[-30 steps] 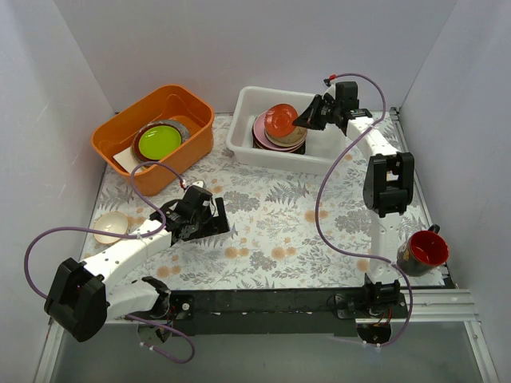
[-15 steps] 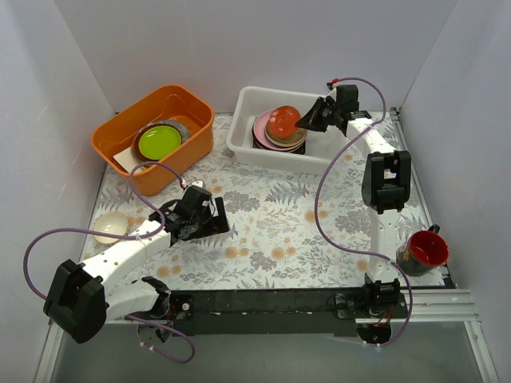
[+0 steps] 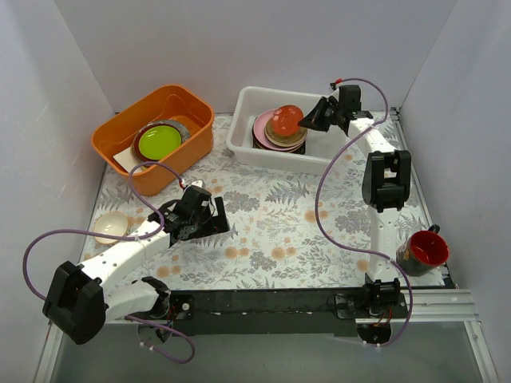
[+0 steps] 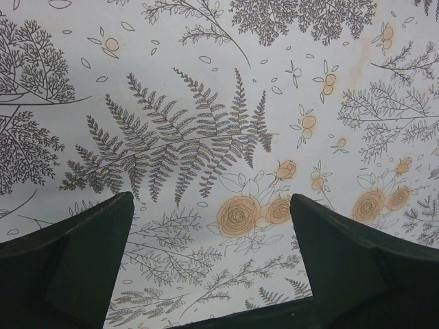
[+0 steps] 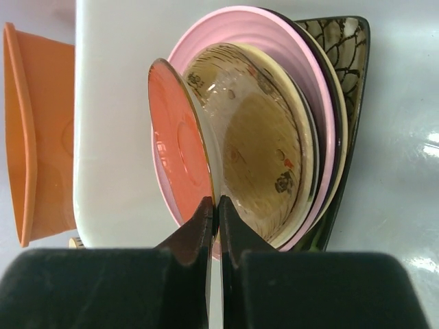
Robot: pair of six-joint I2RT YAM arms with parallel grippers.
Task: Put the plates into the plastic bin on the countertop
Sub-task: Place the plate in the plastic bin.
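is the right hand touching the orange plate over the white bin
Touching. The right wrist view shows the right hand with its fingertips pinched shut on the near rim of the orange plate, which is tilted up on edge.

Plates (image 3: 279,132) stacked in plastic bin (image 3: 275,159), tub (image 3: 192,142) left of it
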